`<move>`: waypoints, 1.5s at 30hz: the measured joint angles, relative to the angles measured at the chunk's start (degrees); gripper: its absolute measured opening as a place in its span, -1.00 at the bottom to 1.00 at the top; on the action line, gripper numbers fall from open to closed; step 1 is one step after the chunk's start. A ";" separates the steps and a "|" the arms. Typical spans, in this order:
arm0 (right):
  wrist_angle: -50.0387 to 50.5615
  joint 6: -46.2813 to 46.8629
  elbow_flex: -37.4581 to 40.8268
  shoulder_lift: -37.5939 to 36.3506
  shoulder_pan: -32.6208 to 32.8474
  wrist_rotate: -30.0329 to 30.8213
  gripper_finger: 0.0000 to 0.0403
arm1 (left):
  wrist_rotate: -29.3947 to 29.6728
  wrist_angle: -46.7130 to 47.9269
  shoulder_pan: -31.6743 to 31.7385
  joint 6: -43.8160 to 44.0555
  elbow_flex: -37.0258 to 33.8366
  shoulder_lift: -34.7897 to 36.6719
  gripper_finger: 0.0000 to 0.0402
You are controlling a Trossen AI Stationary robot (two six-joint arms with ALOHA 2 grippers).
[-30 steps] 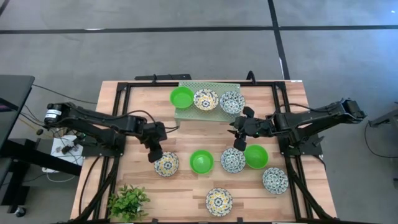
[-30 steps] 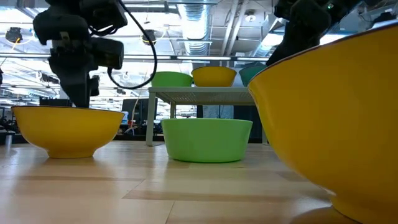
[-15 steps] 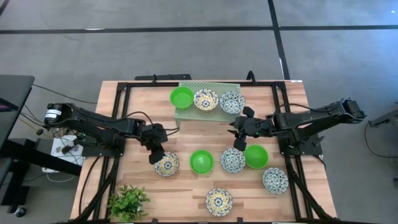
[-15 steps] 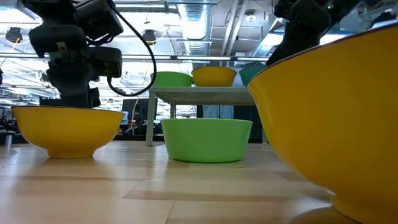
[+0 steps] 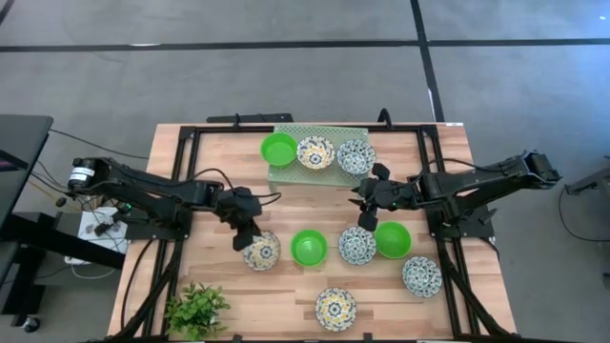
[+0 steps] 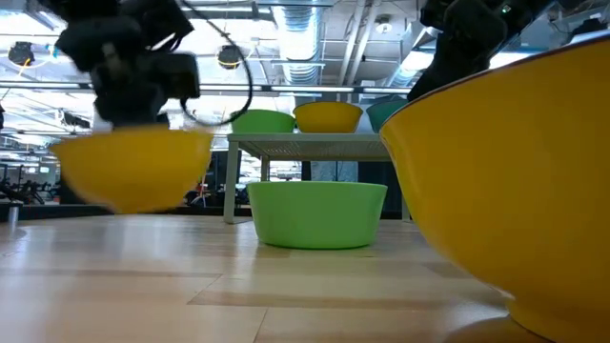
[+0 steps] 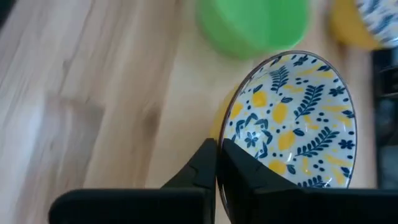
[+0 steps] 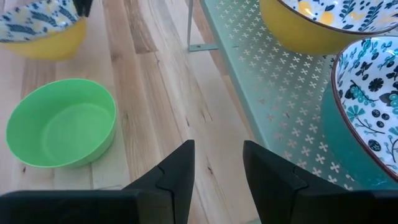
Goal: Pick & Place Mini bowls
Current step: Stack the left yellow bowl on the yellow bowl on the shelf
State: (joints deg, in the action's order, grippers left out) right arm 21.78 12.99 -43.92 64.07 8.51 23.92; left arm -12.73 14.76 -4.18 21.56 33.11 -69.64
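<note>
A white mini bowl with a yellow-blue floral pattern (image 5: 260, 252) hangs just above the table at the left, with my left gripper (image 7: 217, 144) shut on it. In the low view this bowl (image 6: 133, 170) is off the wood. Three mini bowls stand on the pale green rack (image 5: 286, 176) at the far edge: a green one (image 5: 278, 148), a yellow-blue one (image 5: 315, 152) and a blue one (image 5: 355, 156). My right gripper (image 8: 217, 165) hovers open beside the rack, with nothing between its fingers. My left gripper pinches the bowl's rim (image 7: 225, 132) on its far-left side, one finger inside the bowl and one on the yellow outer wall. The fingers slant down from the table's left. The bowl hangs mouth up, just clear of the table.
More bowls rest on the table: a green one (image 5: 308, 247), a blue floral one (image 5: 357, 245), a green one (image 5: 392, 239), a floral one (image 5: 421, 275) and a yellow-blue one (image 5: 335, 308) near the front. A leafy plant (image 5: 196, 310) stands at the near left corner.
My left gripper has tipped, taken hold of the floral bowl's rim and raised it. The bowl, which stood on the table, now hangs just clear of it and has shifted slightly toward the table's right.
</note>
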 joint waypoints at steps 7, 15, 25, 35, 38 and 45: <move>0.00 -0.02 0.00 0.00 0.00 0.00 -0.34 | 1.68 0.20 0.02 -1.06 9.60 0.02 -0.95; 0.00 -0.02 0.00 0.00 0.00 0.00 -0.34 | 11.82 0.20 4.06 -12.76 22.85 0.04 -0.95; -0.04 -0.04 -0.02 0.00 -0.02 0.11 -0.34 | 16.03 -0.91 18.98 -16.22 32.58 -1.37 -0.95; -0.24 -0.02 -0.04 -0.02 -0.84 0.14 -0.34 | 3.38 3.48 27.15 -16.19 44.84 -15.95 -0.95; -0.17 -0.04 -0.04 -0.02 -1.54 0.14 -0.34 | 3.53 8.31 28.73 -16.17 49.23 -19.15 -0.95; -0.11 -0.04 -0.04 -0.02 -2.37 0.11 -0.34 | 2.12 15.59 32.16 -13.18 52.10 -23.16 -0.95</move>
State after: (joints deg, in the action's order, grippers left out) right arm 21.67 12.95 -43.97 64.05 6.14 24.03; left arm -10.61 30.36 27.97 8.38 85.21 -92.80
